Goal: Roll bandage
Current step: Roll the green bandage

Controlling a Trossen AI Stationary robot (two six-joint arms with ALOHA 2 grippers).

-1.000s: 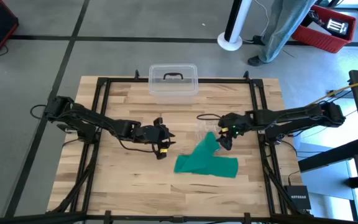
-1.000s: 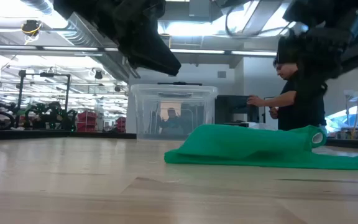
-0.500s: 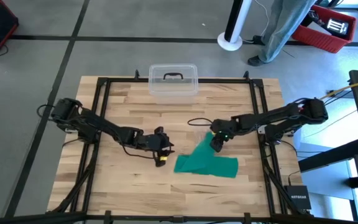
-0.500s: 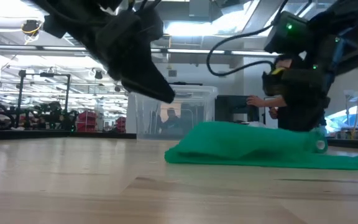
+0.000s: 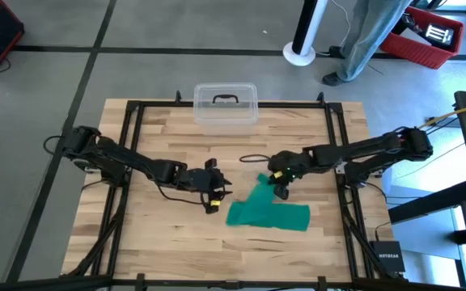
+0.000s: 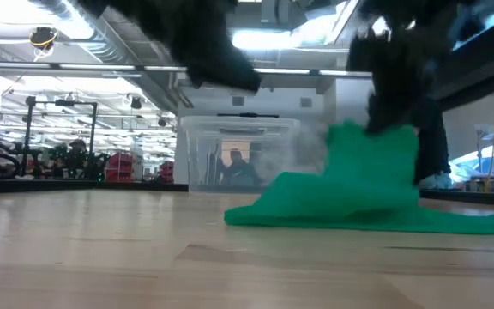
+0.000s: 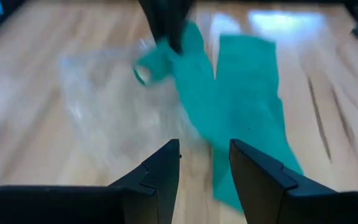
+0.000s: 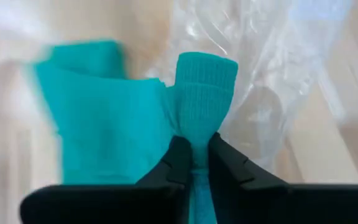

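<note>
**Right gripper pinching the bandage end, left gripper parted beside it**

Wooden bench [image 5: 160, 234], dark frame round its edges. At 12 o'clock on the bench: clear plastic box [image 5: 226, 106] with lid and dark handle.

Bandage [image 5: 269, 212], teal-green, lies just toward 5 o'clock of bench centre, spread in two flat lengths that meet in a V. Its end toward 12 o'clock is lifted off the wood and stands up as a bunched peak in the low view [image 6: 371, 163].

Right gripper [image 5: 279, 184] at that raised end, fingers drawn narrow and pinched on the fabric; the wrist view shows the ribbed teal end [image 8: 205, 84] clamped between them.

Left gripper [image 5: 217, 191] toward 9 o'clock of the bandage, near but apart, fingers [image 7: 157, 177] parted, nothing between them.

Crinkled clear wrapper [image 8: 272, 81] lies against the bandage's raised end.
</note>
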